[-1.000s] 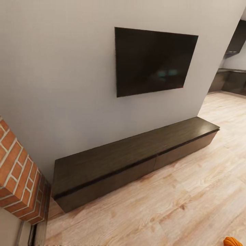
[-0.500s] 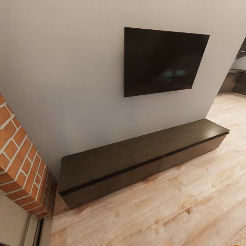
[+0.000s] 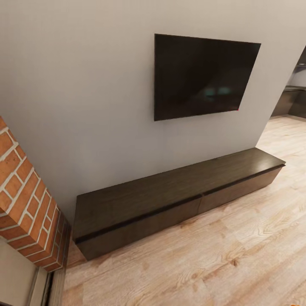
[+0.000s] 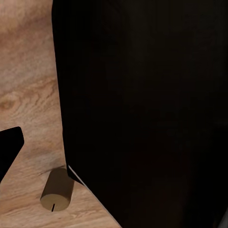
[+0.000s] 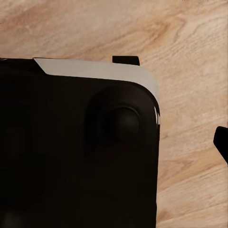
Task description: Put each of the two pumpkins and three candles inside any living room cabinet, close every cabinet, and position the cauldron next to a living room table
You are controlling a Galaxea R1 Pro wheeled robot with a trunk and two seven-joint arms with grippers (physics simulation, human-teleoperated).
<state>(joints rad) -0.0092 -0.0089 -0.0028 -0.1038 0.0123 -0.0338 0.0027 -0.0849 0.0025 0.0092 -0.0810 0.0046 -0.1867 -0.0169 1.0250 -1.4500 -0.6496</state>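
Long dark cabinet [image 3: 170,199] stood shut under wall television [image 3: 204,76]; candle [image 4: 57,190] stood on wood floor [image 3: 221,263]; gripper states impossible to tell.

A: Long low dark-brown wooden cabinet [image 3: 170,197]?
B: Closed, flat top bare, flush against the wall under the TV [image 3: 204,76].
A: Short tan cylindrical candle [image 4: 58,190]?
B: Standing upright on the floor.

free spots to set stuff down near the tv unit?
Flat top of the long dark-brown wooden cabinet is bare end to end. Pale wood floor in front is open too. Tight only at the brick fireplace corner. A tan candle stands on floor beside the robot.
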